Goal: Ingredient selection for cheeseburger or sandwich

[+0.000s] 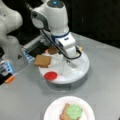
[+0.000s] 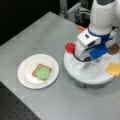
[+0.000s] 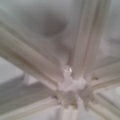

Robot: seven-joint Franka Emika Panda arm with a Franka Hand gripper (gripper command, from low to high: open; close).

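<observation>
A white round divided tray [image 1: 83, 71] [image 2: 71, 68] holds the ingredients. In a front view it shows a tan bread slice [image 1: 43, 60], a dark patty [image 1: 53, 50], a red tomato [image 1: 51, 75] and an orange cheese corner [image 1: 79, 48]. In a front view the tomato [image 2: 70, 47], cheese [image 2: 113, 68] and patty [image 2: 114, 48] show, and the arm hides the bread slice. My gripper [image 1: 71, 62] [image 2: 86, 65] hangs low over the tray's middle. The wrist view shows only the tray's divider hub [image 3: 67, 85] close up. On the white plate [image 1: 53, 107] [image 2: 26, 67] lies the sandwich [image 1: 71, 112] [image 2: 42, 73], bread with green lettuce on top.
The grey table carries the tray and plate. A robot base and a dark box [image 1: 37, 48] stand at a front view's left behind the tray. An orange item [image 1: 10, 79] lies near that view's left edge. A perforated black board [image 2: 15, 107] borders the table.
</observation>
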